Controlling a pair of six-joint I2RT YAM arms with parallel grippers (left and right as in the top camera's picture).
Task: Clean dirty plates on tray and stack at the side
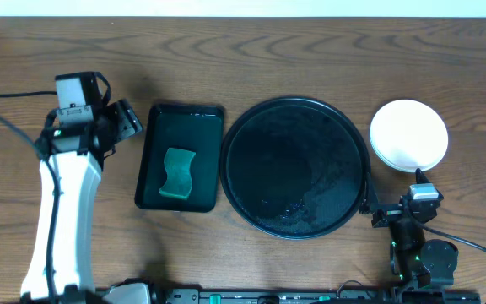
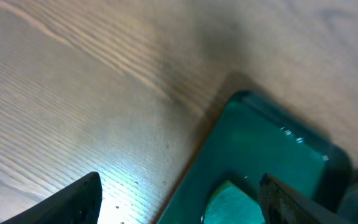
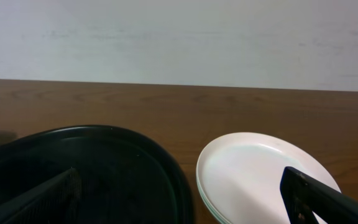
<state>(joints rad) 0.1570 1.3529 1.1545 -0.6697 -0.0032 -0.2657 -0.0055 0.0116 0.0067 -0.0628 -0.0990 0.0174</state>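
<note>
Plates (image 1: 408,133) sit stacked on the worktop (image 1: 310,51) just right of the tray (image 1: 294,166), which I see bare of dishes, so I judge the job all but done, with both arms' jaws wide open and holding nothing.

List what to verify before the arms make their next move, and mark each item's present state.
1. Black tray holds no plates: ok.
2. Plates stacked on the table to the right of the tray, white one on top: ok.
3. Number of plates in the stack: cannot tell; only layered rims show beneath the top one.
4. Sponge lies inside the green tray: ok.
5. Left gripper open and holding nothing: ok.
6. Right gripper open and holding nothing, clear of the stack: ok.
</note>
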